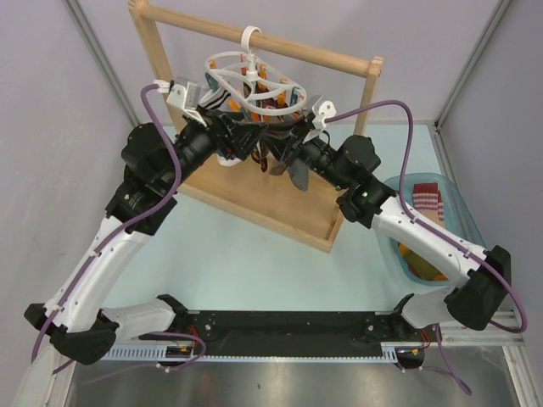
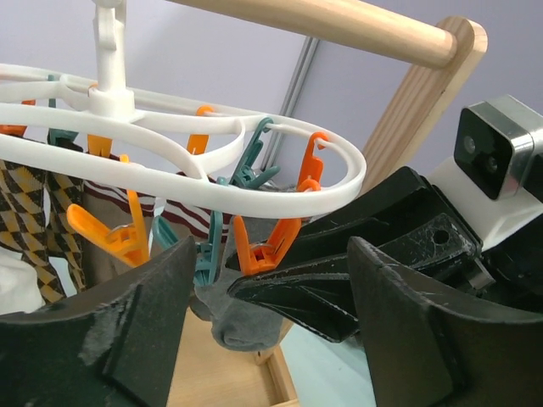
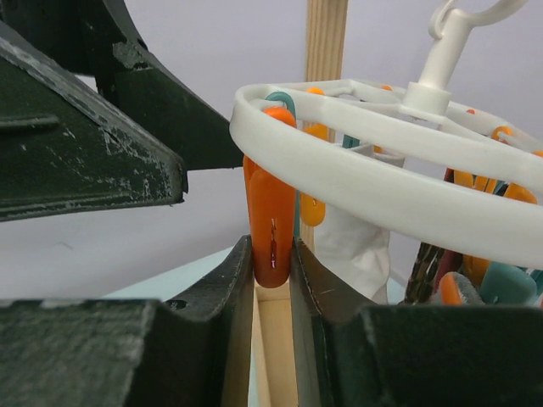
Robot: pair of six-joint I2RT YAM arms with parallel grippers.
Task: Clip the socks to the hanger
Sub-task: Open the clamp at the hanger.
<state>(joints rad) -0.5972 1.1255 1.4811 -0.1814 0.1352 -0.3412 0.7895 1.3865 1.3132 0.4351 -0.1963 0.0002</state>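
Grey sock (image 2: 242,326) hangs just below the hanger (image 2: 271,199), ahead of the left gripper (image 2: 271,254), wide open and empty; right gripper (image 3: 271,254) pinches an orange clip (image 3: 271,225) beside it; I'd squeeze the clip fully, seat the cuff deep, then let go.

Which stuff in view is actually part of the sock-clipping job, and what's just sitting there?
Job: white plastic ring hanger; orange plastic clip pinched by right gripper; open left gripper; hung brown argyle sock, grey sock; loose red-white striped sock.
Bystanders: tall wooden rack frame; translucent teal plastic bin holding that sock.
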